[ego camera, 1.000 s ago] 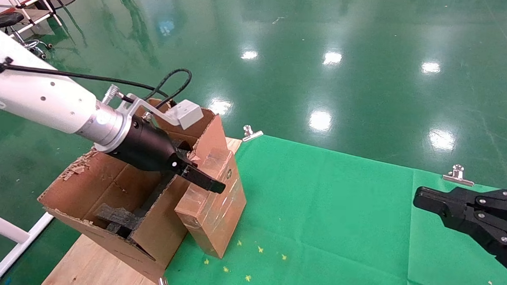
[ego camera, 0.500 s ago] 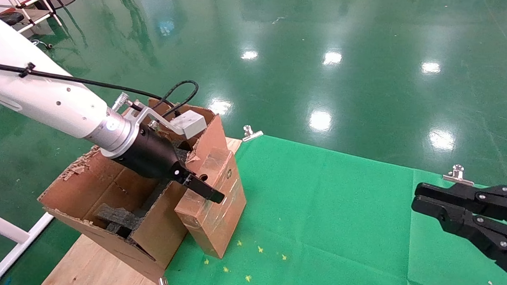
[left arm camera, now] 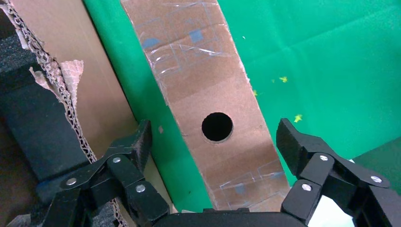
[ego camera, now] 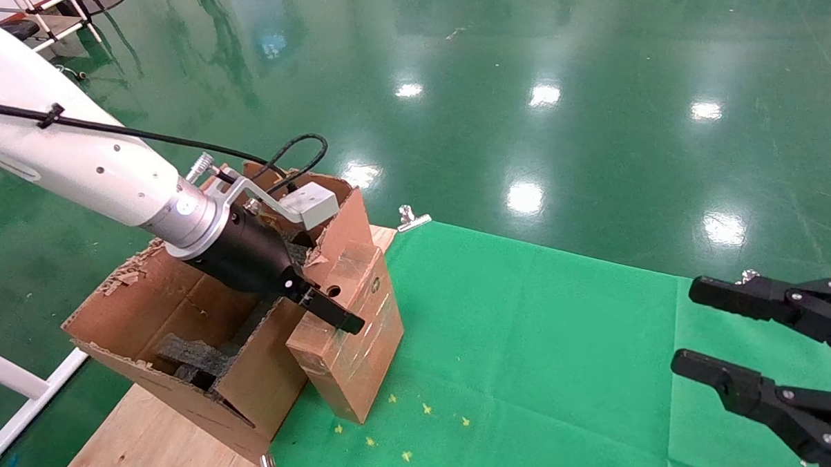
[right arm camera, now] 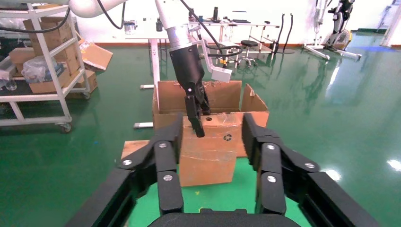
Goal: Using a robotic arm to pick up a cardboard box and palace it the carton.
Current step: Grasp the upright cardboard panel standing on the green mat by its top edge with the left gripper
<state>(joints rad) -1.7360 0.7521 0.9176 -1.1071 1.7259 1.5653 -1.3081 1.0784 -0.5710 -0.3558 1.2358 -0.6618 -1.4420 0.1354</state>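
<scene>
The carton [ego camera: 177, 322] sits at the far-left corner of the counter [ego camera: 556, 349], flaps up and torn, black foam [ego camera: 197, 357] inside it, directly under the left arm's wrist. Beside its outer wall is the cardboard box [ego camera: 350, 328], upright, standing on the green cloth and not yet lifted or inside anything.

The left claw [left arm camera: 215, 142] is spread wide and straddles the upper end of that box: one finger is on the carton side, the other on the open cloth side, with the round hole [left arm camera: 217, 126] between them. I see a gap on both sides, so nothing is gripped. Over the last second it has barely moved, only easing a little lower along the box.

The bigger change is far off to that claw's right, where the right claw [ego camera: 689, 326] has gone from shut to partly open while hanging idle over the cloth.

To my eye the grasp is lined up but not made; closing on the box comes next.
</scene>
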